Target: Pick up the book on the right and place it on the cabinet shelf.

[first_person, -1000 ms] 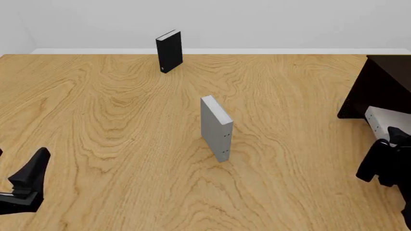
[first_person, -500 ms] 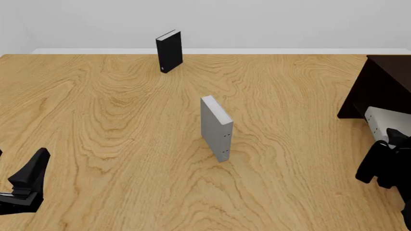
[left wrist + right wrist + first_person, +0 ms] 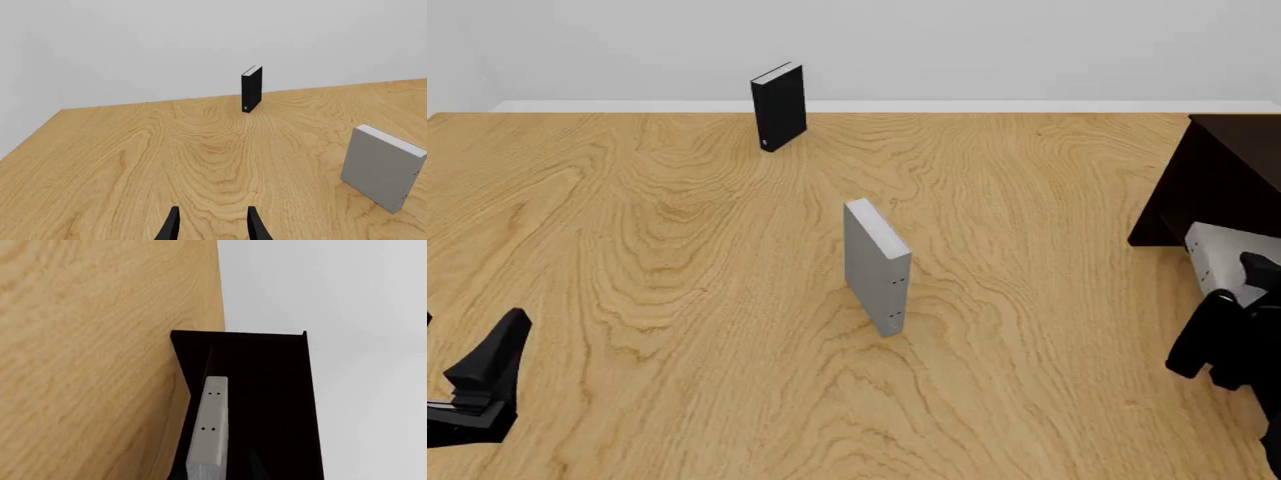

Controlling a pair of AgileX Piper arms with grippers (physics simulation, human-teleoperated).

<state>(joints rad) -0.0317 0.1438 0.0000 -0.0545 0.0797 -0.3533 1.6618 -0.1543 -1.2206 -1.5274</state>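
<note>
Comparing with half a second ago, the book (image 3: pixel 1225 258) sits at about the same height, close to the right gripper (image 3: pixel 1244 290) at three o'clock, touching the cabinet shelf (image 3: pixel 1214 180). Open wood surrounds the dotted grey book (image 3: pixel 877 263) and the black book (image 3: pixel 778 106). Left gripper (image 3: pixel 212 227) hangs open. Only the right wrist view shows the book's (image 3: pixel 209 425) spine inside the cabinet.

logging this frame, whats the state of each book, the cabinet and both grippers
black book: standing upright at the far side of the table, untouched
middle grey book: standing upright on the table, untouched
right grey book: at the cabinet's front, right gripper at it
cabinet: standing at the table's right edge
left gripper: open, holding nothing
right gripper: close to the right grey book; grip not visible
</note>
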